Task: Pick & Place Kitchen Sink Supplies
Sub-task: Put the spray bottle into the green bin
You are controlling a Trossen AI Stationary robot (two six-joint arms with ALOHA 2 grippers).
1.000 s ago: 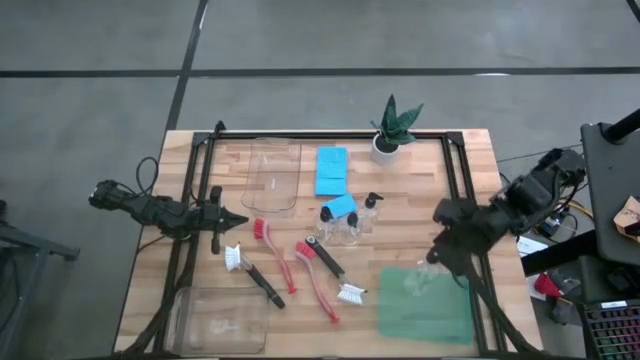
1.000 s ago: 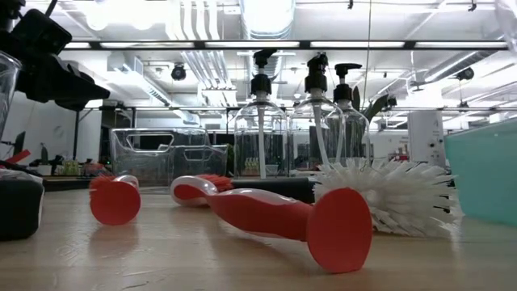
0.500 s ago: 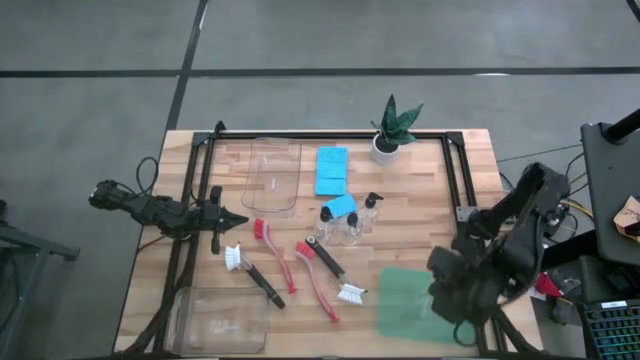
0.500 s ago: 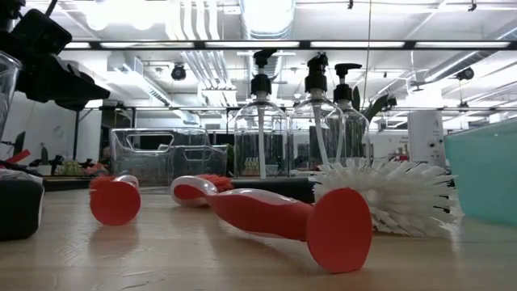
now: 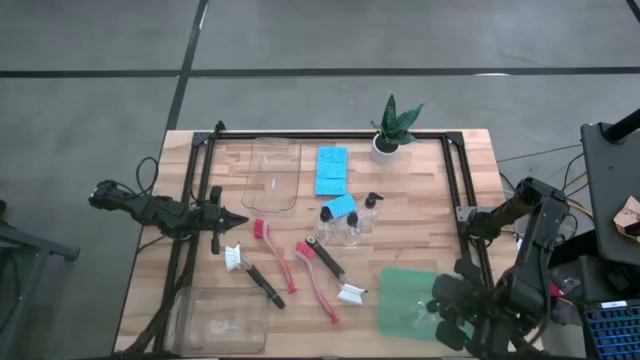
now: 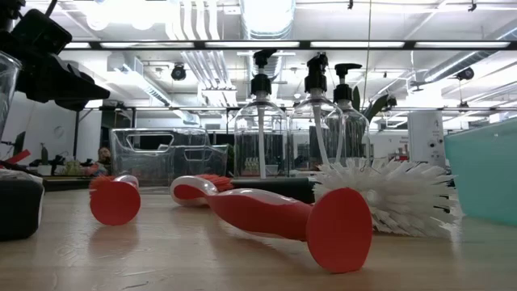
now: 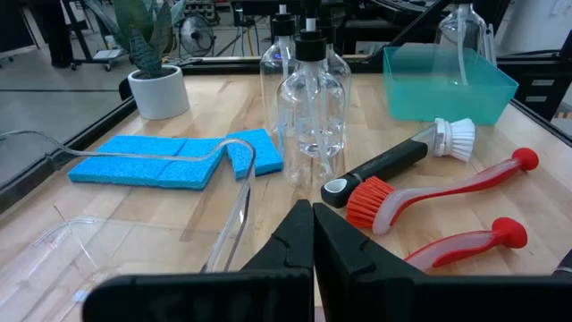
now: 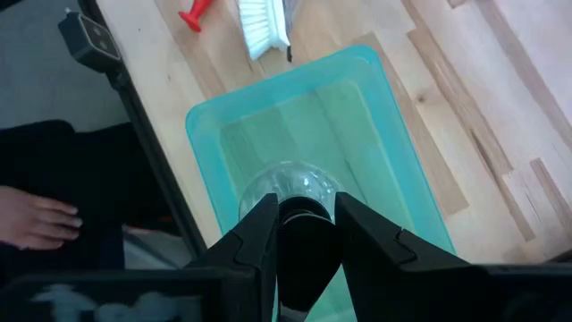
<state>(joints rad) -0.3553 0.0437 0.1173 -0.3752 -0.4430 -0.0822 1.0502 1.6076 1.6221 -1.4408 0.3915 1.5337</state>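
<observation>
Right gripper (image 8: 304, 234) grips a clear black-topped bottle (image 8: 290, 192) above the green bin (image 8: 393, 152). Left gripper (image 7: 313, 234), closed and empty, hovers at the counter's (image 5: 420, 200) left edge.

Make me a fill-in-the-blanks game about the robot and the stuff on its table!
1. The right gripper holds a clear ____ over the green bin.
2. The left gripper is ____ and holds nothing.
3. The sponges are the colour ____.
4. The potted plant stands in a ____ pot.

Missing words: bottle; shut; blue; white
</observation>
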